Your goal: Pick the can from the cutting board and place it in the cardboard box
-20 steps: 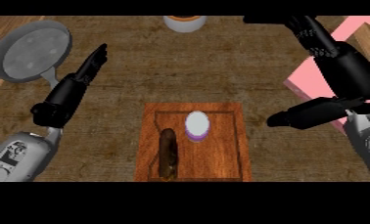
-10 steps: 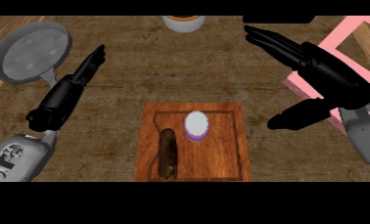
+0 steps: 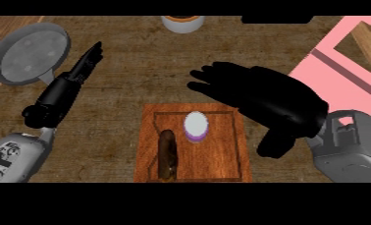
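Right robot hand [image 3: 272, 98] hovers over cutting board [image 3: 221, 162], fingers spread, grasping nothing; can [image 3: 196, 126] upright on board; left robot hand [image 3: 81, 69] flat, released.

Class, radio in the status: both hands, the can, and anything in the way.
Right hand open, above the cutting board's right edge. Left hand open, resting left. Can upright on board, ungrasped. Brown item beside the can.
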Available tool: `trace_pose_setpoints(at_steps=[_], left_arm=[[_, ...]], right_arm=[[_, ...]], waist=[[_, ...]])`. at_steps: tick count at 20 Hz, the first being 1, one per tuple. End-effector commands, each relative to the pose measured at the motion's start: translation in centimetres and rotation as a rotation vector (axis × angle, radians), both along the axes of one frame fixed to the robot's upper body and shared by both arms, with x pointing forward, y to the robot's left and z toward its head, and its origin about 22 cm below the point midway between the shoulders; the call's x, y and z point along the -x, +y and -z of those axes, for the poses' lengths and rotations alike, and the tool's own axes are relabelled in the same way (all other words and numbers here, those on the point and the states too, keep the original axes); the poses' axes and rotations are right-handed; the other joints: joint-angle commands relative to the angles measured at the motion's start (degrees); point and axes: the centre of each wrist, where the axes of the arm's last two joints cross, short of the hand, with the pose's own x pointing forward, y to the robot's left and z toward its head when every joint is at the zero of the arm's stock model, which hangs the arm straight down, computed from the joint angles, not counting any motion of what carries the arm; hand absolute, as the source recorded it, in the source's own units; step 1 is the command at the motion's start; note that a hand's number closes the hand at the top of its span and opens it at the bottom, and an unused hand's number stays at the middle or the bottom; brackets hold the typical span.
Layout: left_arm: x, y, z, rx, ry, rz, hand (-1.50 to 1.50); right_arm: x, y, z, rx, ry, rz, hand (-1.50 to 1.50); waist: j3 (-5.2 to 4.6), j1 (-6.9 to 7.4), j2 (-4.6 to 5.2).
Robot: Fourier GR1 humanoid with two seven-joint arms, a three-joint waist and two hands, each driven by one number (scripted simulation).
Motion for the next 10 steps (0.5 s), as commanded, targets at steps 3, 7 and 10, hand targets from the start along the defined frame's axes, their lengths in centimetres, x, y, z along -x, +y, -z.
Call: trace_pose_setpoints(at_steps=[3,7,10], left_arm=[[0.6,-0.5,1.4,0.002,0.004,-0.014,0.0],[1.7,0.8,1.0,0.0,0.018,0.001,0.0],[1.1,0.7,-0.3,0.016,-0.004,-0.007,0.0]], right_arm=[[3.6,5.1,-0.9,0.201,-0.044,0.024,-1.5],[5.6,6.6,0.7,0.28,-0.02,0.069,-1.5],[5.6,7.1,1.7,0.3,0.024,0.105,-1.5]], waist=[[0.02,-0.39,-0.02],[0.06,-0.24,-0.06],[0.1,-0.3,0.07]])
